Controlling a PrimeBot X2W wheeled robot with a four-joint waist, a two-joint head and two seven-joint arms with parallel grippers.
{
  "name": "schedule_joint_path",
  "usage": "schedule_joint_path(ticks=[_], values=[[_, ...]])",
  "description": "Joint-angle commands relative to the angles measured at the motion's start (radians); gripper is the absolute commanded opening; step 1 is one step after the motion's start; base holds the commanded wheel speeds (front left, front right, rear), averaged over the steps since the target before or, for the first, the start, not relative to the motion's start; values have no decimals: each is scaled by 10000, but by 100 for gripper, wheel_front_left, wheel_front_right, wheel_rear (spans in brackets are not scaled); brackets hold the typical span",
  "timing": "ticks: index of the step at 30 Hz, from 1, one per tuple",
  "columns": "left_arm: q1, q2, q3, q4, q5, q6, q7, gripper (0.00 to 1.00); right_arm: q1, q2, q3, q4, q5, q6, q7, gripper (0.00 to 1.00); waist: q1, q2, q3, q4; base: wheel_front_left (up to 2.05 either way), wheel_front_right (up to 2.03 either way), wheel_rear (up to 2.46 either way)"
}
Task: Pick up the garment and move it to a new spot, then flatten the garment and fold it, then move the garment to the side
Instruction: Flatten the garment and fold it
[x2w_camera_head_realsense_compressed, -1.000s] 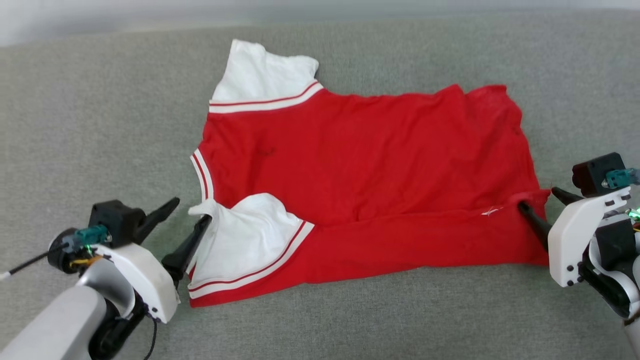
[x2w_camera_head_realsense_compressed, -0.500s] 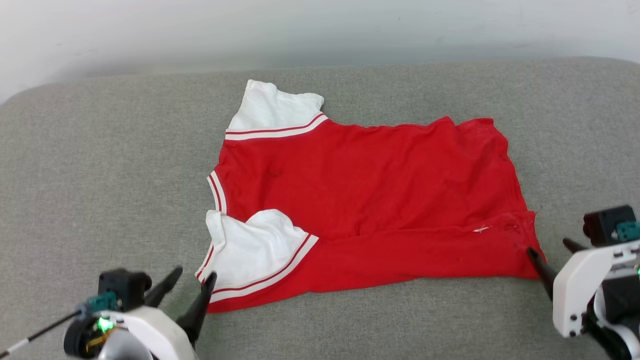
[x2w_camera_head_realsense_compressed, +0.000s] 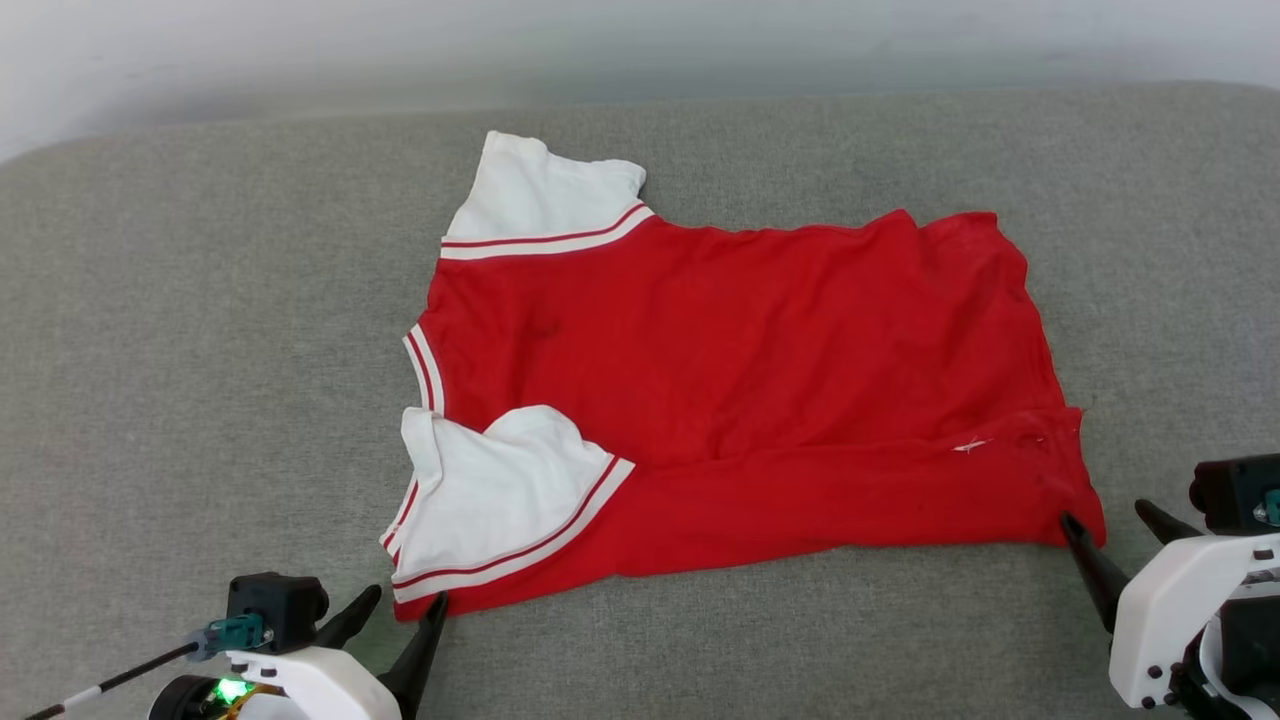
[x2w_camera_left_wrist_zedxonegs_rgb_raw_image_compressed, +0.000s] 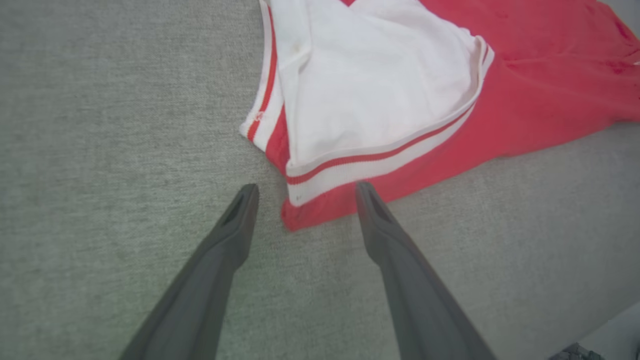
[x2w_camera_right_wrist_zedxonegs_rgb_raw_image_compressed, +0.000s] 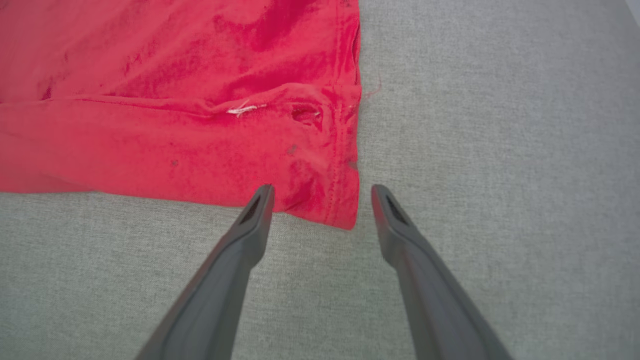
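The red jersey-style T-shirt (x2w_camera_head_realsense_compressed: 740, 380) with white short sleeves and striped trim lies spread mid-way across the grey woven-fabric surface (x2w_camera_head_realsense_compressed: 200, 350). Its collar points to 9 o'clock and its hem to 3 o'clock, and its 6 o'clock edge is folded over in a band.

The left claw (x2w_camera_head_realsense_compressed: 408, 600) is spread wide and empty, its tips either side of the shirt's 7 o'clock corner. The right claw (x2w_camera_head_realsense_compressed: 1103, 515), equally wide and empty, brackets the 5 o'clock hem corner.

Likely trouble is a claw closing on the top layer alone, or nipping the grey cover beneath. Then the band would unroll, or one end would lag and skew the fold. The white sleeve (x2w_camera_left_wrist_zedxonegs_rgb_raw_image_compressed: 370, 95) doubled over the red body at 7 o'clock may flop loose.

Between each claw and its corner is nothing. A pale wall (x2w_camera_head_realsense_compressed: 300, 60) runs along 12 o'clock, well apart.
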Motion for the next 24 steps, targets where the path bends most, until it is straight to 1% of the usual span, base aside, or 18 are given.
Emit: schedule_joint_path(ticks=[1, 5, 12, 14, 15, 16, 17, 18, 20, 24], values=[[-113, 38, -35, 143, 40, 96, 86, 100, 96, 53, -41, -92, -57, -4, -50, 100, 1, 0, 124, -46, 0, 0, 0], [-329, -60, -41, 535, 165, 285, 109, 100, 59, 111, -84, -285, -44, -4, -106, 100, 1, 0, 347, -107, 0, 0, 0], [-536, -289, -125, 1029, 5, 80, 263, 100, 74, 36, -124, -506, -22, -4, -57, 100, 1, 0, 709, -184, 0, 0, 0], [-558, -317, -234, 1227, -78, 3, 489, 100, 20, 9, -139, -548, -39, -4, -66, 100, 1, 0, 796, -196, 0, 0, 0], [-557, -335, -312, 1320, -132, -72, 631, 91, -16, -4, -135, -559, -47, -4, -55, 100, 1, 0, 826, -203, 0, 0, 0], [-555, -358, -395, 1400, -193, -157, 781, 48, -56, -21, -124, -566, -60, -4, -54, 100, 1, 0, 850, -209, 0, 0, 0], [-562, -386, -451, 1471, -280, -243, 889, 9, -96, -34, -112, -578, -74, -4, -43, 100, 1, 0, 861, -212, 0, 0, 0], [-575, -408, -514, 1521, -295, -329, 969, 0, -127, -51, -99, -579, -87, -4, -44, 100, 1, 0, 847, -204, 0, 0, 0], [-553, -443, -678, 1583, -316, -492, 1128, 0, -124, -94, -110, -553, -96, -4, -58, 100, 1, 0, 750, -158, 0, 0, 0], [-451, -463, -739, 1536, -321, -578, 1027, 0, -198, -199, -178, -363, -201, -6, -40, 100, 1, 0, 407, -66, 0, 0, 0]])
